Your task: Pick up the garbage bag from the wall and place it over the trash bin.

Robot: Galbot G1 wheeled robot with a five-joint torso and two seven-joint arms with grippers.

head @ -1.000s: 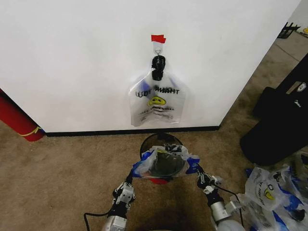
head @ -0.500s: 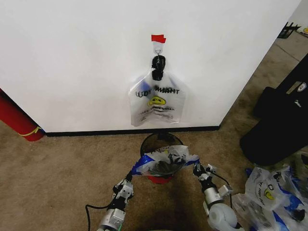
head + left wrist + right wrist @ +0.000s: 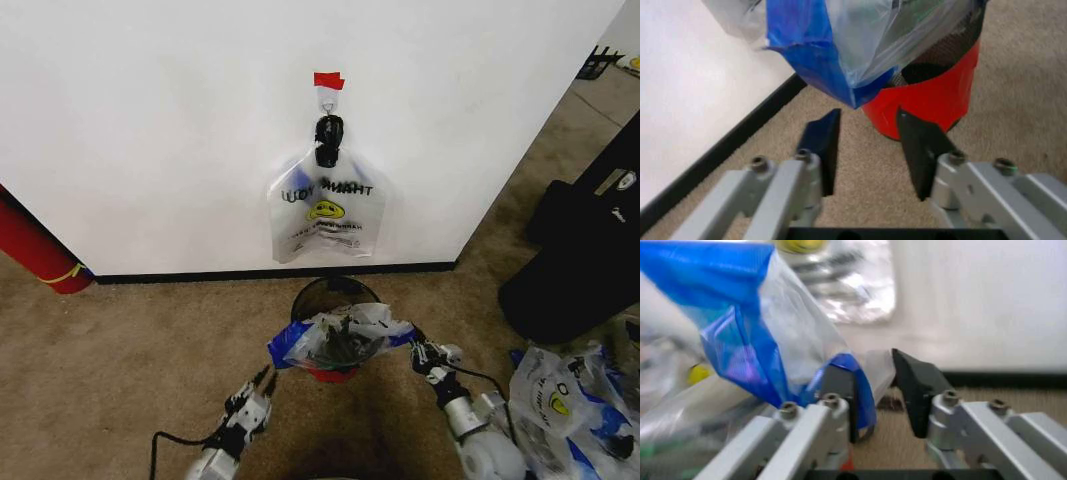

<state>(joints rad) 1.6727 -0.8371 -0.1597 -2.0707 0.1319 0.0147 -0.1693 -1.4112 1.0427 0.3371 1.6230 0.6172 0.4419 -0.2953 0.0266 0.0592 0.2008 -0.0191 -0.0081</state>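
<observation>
Bag draped on the bin, arms on each side.
The garbage bag [image 3: 335,338] sits on the trash bin [image 3: 333,300]; left end effector [image 3: 867,150] released below it, right end effector [image 3: 873,390] open around its blue edge.

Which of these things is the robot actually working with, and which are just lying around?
In the job: garbage bag draped on the trash bin; left gripper, open and apart from the bag; right gripper, open around a blue bag edge.

Lying about: whitish lettered bag hanging on the wall; red cylinder; bag pile.
</observation>
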